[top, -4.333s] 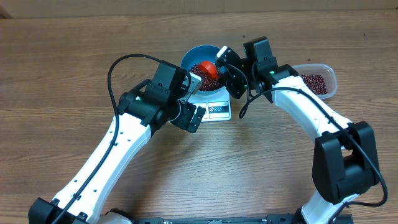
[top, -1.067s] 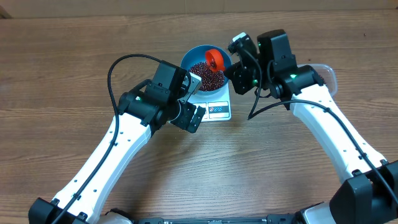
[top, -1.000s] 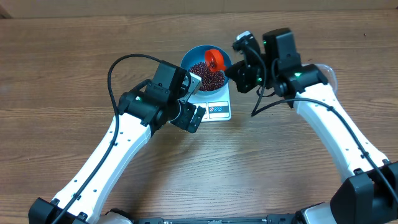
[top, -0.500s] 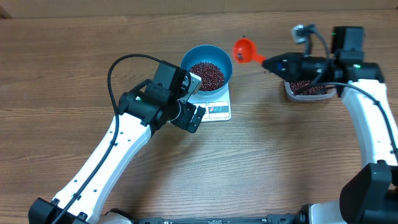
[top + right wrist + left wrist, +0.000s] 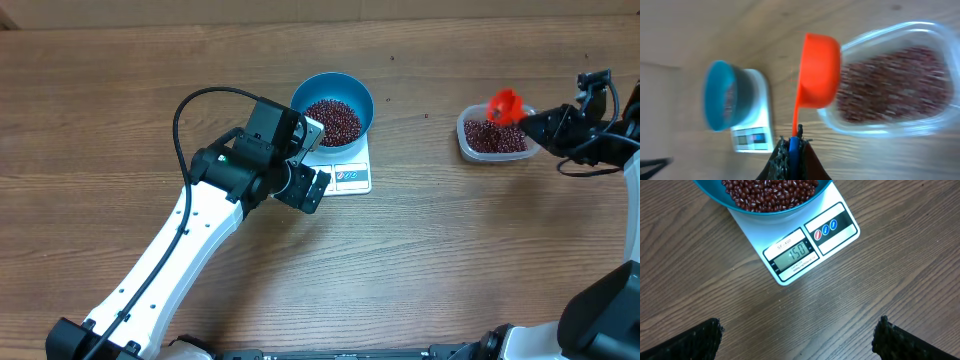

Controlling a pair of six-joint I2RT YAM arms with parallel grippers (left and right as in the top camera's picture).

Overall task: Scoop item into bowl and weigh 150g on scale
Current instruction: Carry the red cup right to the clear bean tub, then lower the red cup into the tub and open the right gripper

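Right jaws pinching scoop (image 5: 503, 103) over tub (image 5: 462, 135) rim, left jaws spread

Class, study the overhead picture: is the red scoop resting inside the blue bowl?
No, the red scoop is over by the clear tub, well apart from the blue bowl, which holds only beans.

A: Kitchen, or lab?
B: A robotics lab bench, I'd say: white robot arm (image 5: 170, 250) with a loose black cable (image 5: 185, 105) on a plain wood-grain table (image 5: 100, 70), small scale (image 5: 352, 177) toward twelve o'clock.
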